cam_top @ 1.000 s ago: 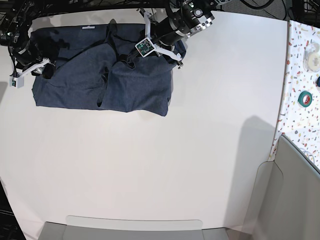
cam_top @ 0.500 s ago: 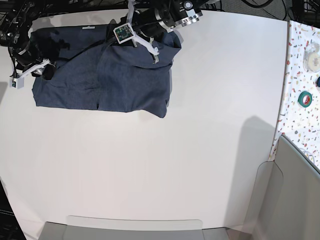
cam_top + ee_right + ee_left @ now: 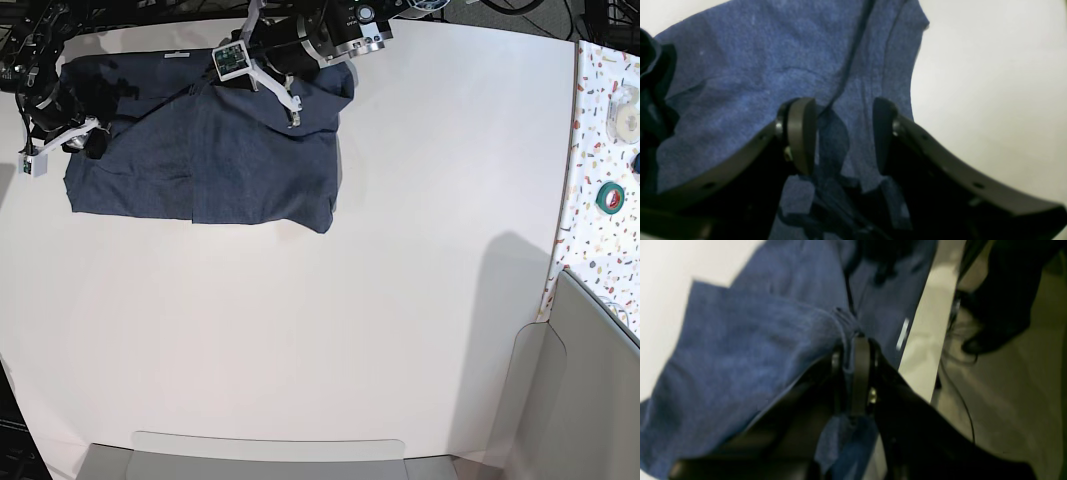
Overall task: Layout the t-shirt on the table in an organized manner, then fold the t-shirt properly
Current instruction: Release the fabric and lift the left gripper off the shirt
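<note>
Navy heathered cloth — the t-shirt — lies at the far left part of the white table, spread as a rough rectangle with one layer folded across the other. A small white neck label shows at the far edge of the shirt, near the table's far border.

Left hand: clenched on a fold of the t-shirt. In the left wrist view a thin ridge of blue fabric is pinched between the two dark pads, and cloth hangs below them. In the base view this arm reaches in from the top edge over the shirt's right portion, with its wrist camera board above the cloth.

Right hand: released. Its two fingers stand apart with nothing between them, poised over the t-shirt; a dark seam or fold line runs up the fabric between them. Whether the fingertips touch the cloth cannot be told. In the base view this arm sits at the shirt's left end, close to the table's left border.

On the speckled side surface at the right — well apart from the shirt — lie a green tape roll and a pale tape roll.
</note>
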{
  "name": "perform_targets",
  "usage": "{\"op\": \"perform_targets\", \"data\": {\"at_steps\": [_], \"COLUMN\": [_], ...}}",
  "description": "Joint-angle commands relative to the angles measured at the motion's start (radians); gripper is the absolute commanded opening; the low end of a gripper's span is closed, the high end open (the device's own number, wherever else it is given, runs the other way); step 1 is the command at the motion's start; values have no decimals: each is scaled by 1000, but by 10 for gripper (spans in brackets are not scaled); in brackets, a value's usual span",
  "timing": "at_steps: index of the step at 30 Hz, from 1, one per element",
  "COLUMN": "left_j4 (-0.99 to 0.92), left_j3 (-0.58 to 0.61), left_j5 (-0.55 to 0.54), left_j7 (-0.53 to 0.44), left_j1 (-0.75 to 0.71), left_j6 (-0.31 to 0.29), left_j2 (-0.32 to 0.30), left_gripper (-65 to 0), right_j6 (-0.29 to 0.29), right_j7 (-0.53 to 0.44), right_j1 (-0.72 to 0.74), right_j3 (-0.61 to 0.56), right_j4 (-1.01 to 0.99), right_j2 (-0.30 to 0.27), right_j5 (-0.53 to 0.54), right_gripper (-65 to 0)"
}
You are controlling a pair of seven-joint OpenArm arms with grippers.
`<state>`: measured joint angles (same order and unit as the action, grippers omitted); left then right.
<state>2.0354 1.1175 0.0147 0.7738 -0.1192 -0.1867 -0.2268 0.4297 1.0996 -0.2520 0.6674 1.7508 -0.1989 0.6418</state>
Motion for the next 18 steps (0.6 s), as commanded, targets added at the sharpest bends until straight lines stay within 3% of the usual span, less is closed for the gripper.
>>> {"op": "perform_targets", "data": {"at_steps": [1,5,8,10,15,18], "left_j4": [9,14,18,32,52,52], "left_j3": [14,14,13,13,6,3], "left_j5": [20,20,23,23,23,23], "left_j7": [-1,106,123,123,109,32], "left_j1": [-3,26,28,28,33,33], "left_j6": [13,13,14,16,17,17], "left_j2": [19,23,22,22,27,22], "left_gripper": [-650,-555,-429,-385,-429,-466], "right_j6": [5,4,4,4,4,4], "right_j7": [-19,-19,-19,-19,-14,-13], "right_j1": [15,24,35,41,92,132], "right_j3": [4,5,2,1,5,-1], "right_j4": [5,-30,-36,-36,-13,16], "right_j2": [-18,-18,-18,-18,-20,-18], "right_j5": [14,14,14,14,20,22], "right_gripper": [-375,-374,-374,-374,-374,-374]}}
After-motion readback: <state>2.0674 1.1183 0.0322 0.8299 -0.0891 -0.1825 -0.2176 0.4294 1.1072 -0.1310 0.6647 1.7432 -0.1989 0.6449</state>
